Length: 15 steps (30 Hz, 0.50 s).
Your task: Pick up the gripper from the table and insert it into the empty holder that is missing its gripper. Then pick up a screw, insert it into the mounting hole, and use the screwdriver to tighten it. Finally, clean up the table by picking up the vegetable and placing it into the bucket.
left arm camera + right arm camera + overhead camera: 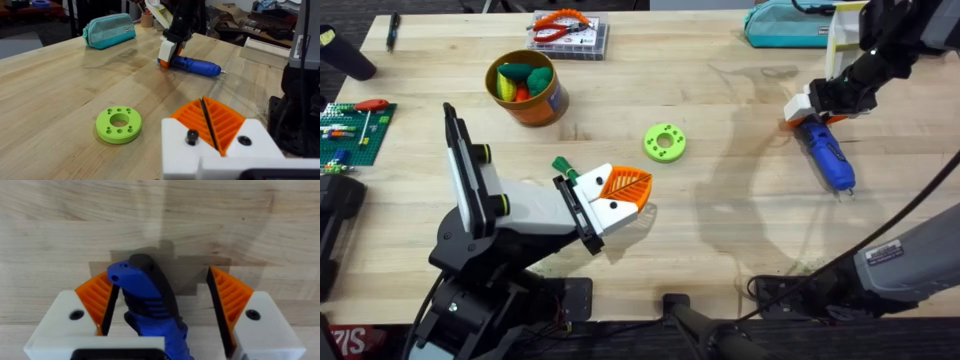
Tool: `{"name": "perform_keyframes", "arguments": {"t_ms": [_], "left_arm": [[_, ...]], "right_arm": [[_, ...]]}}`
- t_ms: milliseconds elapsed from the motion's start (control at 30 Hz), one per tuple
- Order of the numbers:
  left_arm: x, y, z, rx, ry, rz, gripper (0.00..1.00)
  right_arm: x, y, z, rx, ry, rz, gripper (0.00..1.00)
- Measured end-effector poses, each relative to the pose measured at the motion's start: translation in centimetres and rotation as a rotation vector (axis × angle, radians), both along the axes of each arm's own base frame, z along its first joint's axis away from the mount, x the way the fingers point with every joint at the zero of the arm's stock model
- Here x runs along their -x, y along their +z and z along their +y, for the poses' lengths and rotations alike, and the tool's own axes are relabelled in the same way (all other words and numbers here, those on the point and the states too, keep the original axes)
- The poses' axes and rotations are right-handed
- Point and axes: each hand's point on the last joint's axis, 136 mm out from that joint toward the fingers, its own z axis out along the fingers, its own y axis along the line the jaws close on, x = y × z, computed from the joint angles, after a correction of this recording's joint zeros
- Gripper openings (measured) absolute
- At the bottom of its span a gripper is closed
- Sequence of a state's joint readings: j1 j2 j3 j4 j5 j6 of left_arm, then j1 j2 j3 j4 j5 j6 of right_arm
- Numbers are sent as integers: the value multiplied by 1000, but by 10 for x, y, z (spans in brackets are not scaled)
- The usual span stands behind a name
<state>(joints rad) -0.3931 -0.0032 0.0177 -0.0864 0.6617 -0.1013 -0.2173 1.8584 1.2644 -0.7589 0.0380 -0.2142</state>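
Blue screwdriver [825, 154] lies far right on the table [720, 230] overhead, right gripper [817, 108] over its end. Left wrist: we see left gripper [210, 125] clenched, empty. Right wrist: spread fingers [90, 297] straddle the screwdriver, ungrasped.

Flat green disc with holes [665, 142] mid-table, teal zip pouch [790, 25] at far right edge, orange-handled pliers [563, 27] on clear compartment box [570, 40], green brick baseplate [352, 132] at left edge
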Motion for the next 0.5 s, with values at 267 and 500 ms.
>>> {"name": "perform_keyframes", "arguments": {"t_ms": [267,500], "left_arm": [[0,1,0,3,1,1,1],[0,1,0,3,1,2,1]], "right_arm": [[1,0,0,-3,-2,4,642],[1,0,0,-2,4,2,605]]}}
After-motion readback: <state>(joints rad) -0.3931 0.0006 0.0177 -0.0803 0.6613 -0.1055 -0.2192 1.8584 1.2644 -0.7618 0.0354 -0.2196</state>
